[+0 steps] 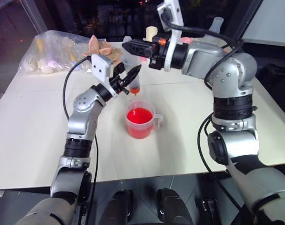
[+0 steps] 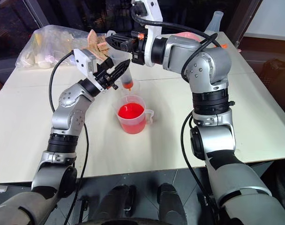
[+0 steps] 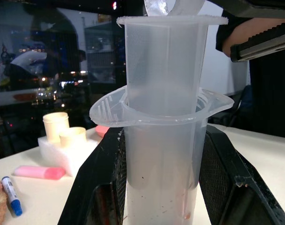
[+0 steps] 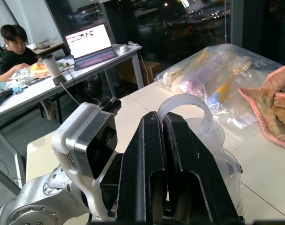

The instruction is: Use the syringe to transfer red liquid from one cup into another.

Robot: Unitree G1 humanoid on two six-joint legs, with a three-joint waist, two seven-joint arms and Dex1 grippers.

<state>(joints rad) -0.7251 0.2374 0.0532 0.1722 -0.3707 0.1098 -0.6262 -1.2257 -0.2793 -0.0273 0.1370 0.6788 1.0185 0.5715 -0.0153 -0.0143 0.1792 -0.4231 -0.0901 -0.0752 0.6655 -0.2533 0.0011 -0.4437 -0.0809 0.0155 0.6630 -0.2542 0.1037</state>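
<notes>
Right up against your left wrist camera you've got the syringe barrel, clear plastic, upright, squeezed between the 2 black fingers of your left gripper. So that one is clamped tight on the barrel just under the finger flange. That same view also picks up stuff the head cameras don't make clear: a blue-capped pen, a pink stick and 2 small cream pots on a white block lying on the table behind.

Your right wrist camera shows your right gripper with its fingers pressed together on the plunger's thumb ring. A person at a desk with a laptop shows in the background there, plus a pink cloth and a clear plastic bag of bits.

From the head cameras, the syringe hangs tip down with its orange nozzle just above and slightly behind the cup, not touching it. The cup stands on the white table with red liquid inside, handle toward your right. Your right arm crosses over the top, partly hiding a conical flask at the far edge.
</notes>
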